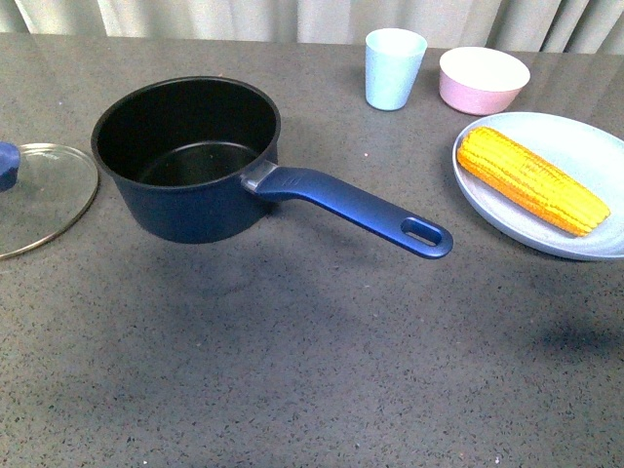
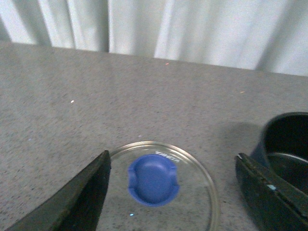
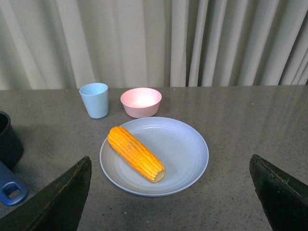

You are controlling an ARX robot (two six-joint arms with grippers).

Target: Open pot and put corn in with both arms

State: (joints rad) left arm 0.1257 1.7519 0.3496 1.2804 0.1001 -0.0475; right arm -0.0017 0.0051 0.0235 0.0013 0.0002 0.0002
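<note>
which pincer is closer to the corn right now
Right. The right pincer hangs open facing the corn on its plate; the left pincer hovers over the glass lid, on the pot's far side.

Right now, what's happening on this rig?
Nothing is held. The pot sits open on the table. Its glass lid lies flat to its left, with the left gripper above it, jaws open. The corn lies on the blue plate, not in the pot, and the right gripper faces it, jaws open too.
</note>
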